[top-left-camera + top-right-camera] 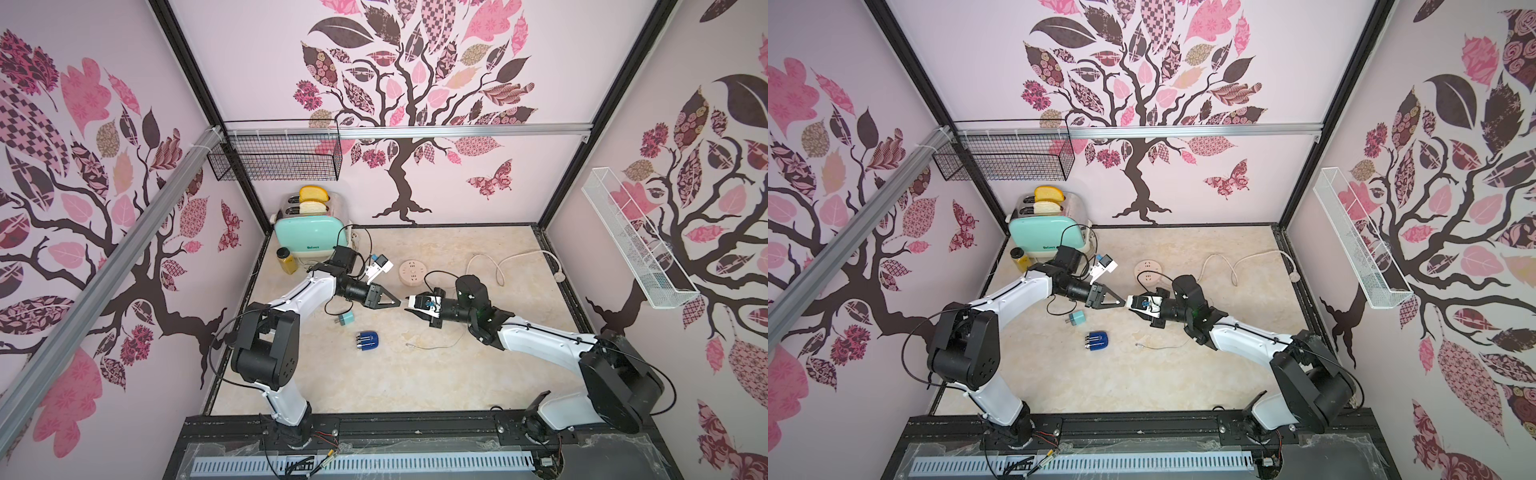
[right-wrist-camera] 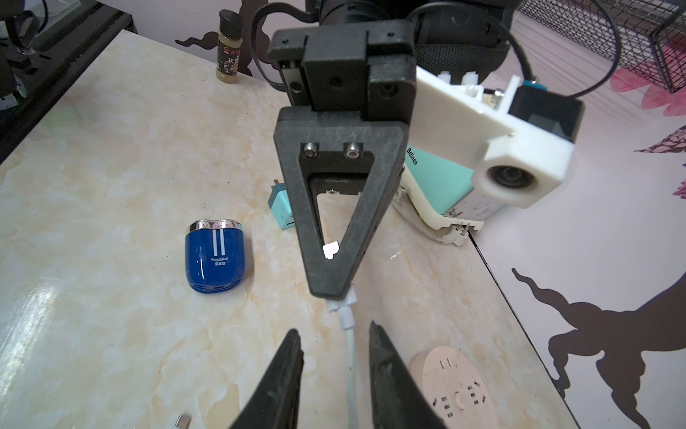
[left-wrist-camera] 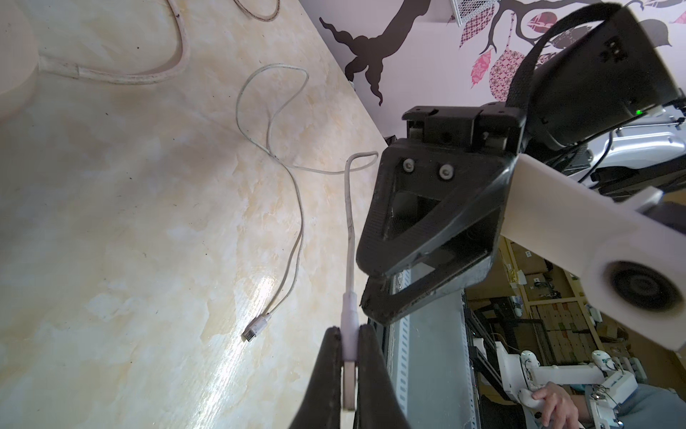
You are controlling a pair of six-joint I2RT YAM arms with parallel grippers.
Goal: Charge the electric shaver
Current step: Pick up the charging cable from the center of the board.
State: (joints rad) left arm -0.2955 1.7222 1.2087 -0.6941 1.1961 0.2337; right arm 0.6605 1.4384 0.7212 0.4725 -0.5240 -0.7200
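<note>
My left jaws pinch the cable plug (image 3: pixel 349 334); my right jaws are apart. The electric shaver (image 2: pixel 217 260) looks slippery, so hold its sides.

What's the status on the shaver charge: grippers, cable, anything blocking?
Left gripper shut on white cable at its plug. Right gripper open, jaws either side of that cable. Electric shaver lies on table, nothing plugged in, nothing blocking.

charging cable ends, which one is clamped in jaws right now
The larger flat USB plug end, shut between the left gripper jaws. The small connector end lies loose on the tabletop, touched by nothing.
</note>
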